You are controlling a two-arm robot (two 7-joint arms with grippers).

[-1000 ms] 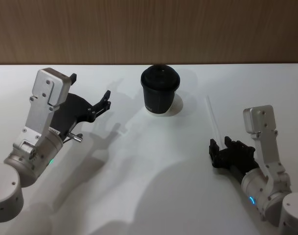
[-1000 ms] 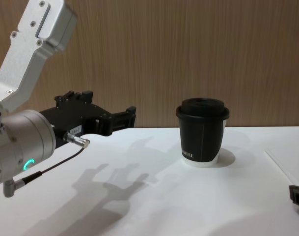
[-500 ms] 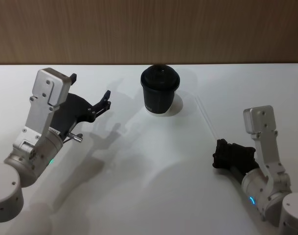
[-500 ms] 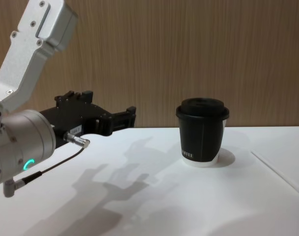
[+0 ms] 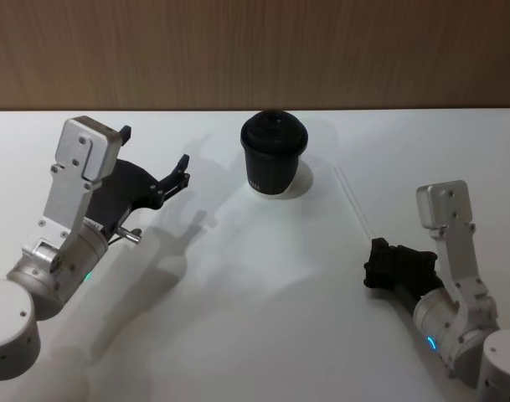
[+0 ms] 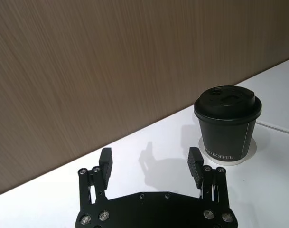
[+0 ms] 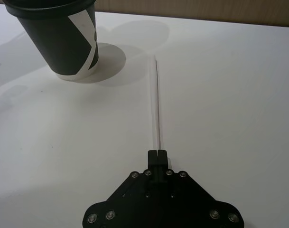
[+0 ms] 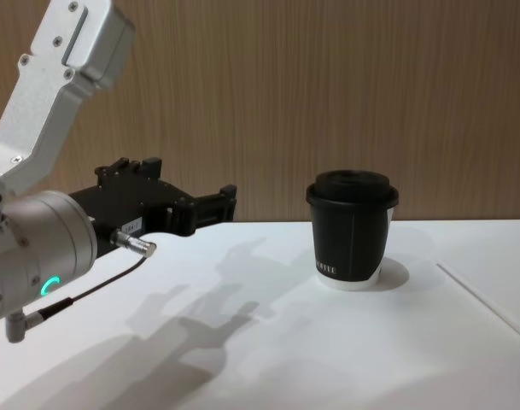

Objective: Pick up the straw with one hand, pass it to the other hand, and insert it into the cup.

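Observation:
The black lidded cup (image 5: 274, 153) stands upright at the back middle of the white table (image 5: 263, 318). The thin white straw (image 5: 353, 203) stretches low over the table right of the cup. Its near end is pinched in my right gripper (image 5: 375, 249), which is shut on it. In the right wrist view the straw (image 7: 156, 104) runs straight out from the closed fingertips of the right gripper (image 7: 157, 153), and its far end stops just beside the cup (image 7: 63, 38). My left gripper (image 5: 177, 174) hovers open left of the cup with nothing between its fingers; its wrist view shows the left gripper (image 6: 150, 164) pointing left of the cup (image 6: 227, 124).
A wood-panelled wall (image 5: 255, 50) runs along the table's far edge. In the chest view a thin cable with a metal plug (image 8: 136, 246) hangs off the left wrist. Bare white table lies between the two arms and in front of the cup (image 8: 353, 229).
My right gripper has gone from open around the straw's near end to shut on it. The straw's far end swung slightly left toward the cup. The left arm stayed still.

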